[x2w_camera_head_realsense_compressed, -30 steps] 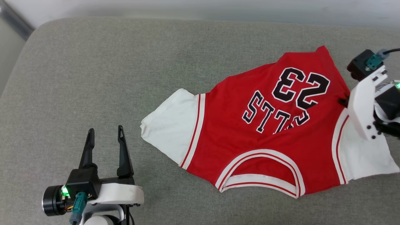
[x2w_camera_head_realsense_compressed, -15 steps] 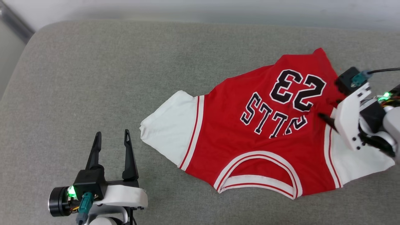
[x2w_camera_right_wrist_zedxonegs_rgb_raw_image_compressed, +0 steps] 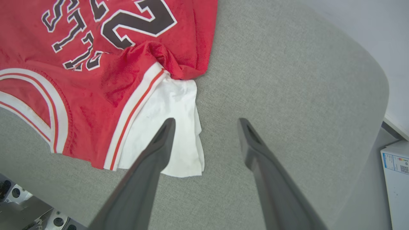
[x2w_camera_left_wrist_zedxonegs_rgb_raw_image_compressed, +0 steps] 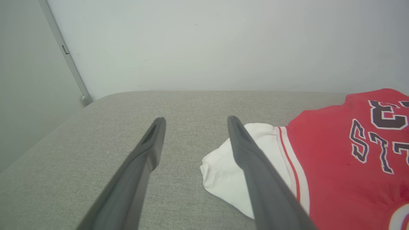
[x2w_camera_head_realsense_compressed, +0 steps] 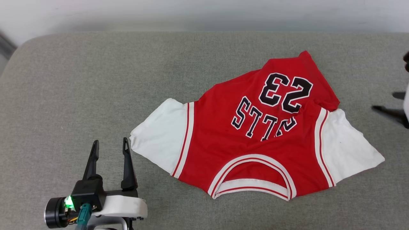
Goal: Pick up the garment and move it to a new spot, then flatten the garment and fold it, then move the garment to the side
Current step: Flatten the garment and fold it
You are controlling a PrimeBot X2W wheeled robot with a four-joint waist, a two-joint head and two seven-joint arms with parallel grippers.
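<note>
Two grippers, both spread wide and both empty right now. My left gripper (x2w_camera_head_realsense_compressed: 110, 141) sits at the lower left of the head view, fingers pointing away from me, with nothing between them but gray cloth. My right gripper (x2w_camera_right_wrist_zedxonegs_rgb_raw_image_compressed: 207, 120) is off at the far right edge of the head view, jaws wide apart, clear of the shirt and holding nothing.

The garment (x2w_camera_head_realsense_compressed: 255, 150) lies on the gray padded surface (x2w_camera_head_realsense_compressed: 96, 80), right of the middle as my head sees it. It's front side up with the collar toward me, so the "23" and the black-and-white lettering under it read upside down. Both white sleeves are spread out, one to each side, with the striped trim showing at the seams. The red body narrows toward the far end and isn't flat there. In the right wrist view there's a puckered fold of red cloth bunched up right where the right sleeve meets the body, and the sleeve itself has a few soft creases.

The left sleeve's tip is just beside my left gripper's inner finger; I can't tell whether they touch. In the right wrist view one finger crosses in front of the right sleeve's edge, the other is over bare surface.

A pale wall (x2w_camera_left_wrist_zedxonegs_rgb_raw_image_compressed: 223, 41) runs behind the surface, and a white box (x2w_camera_right_wrist_zedxonegs_rgb_raw_image_compressed: 396, 166) with a printed label sits past its rounded corner.
</note>
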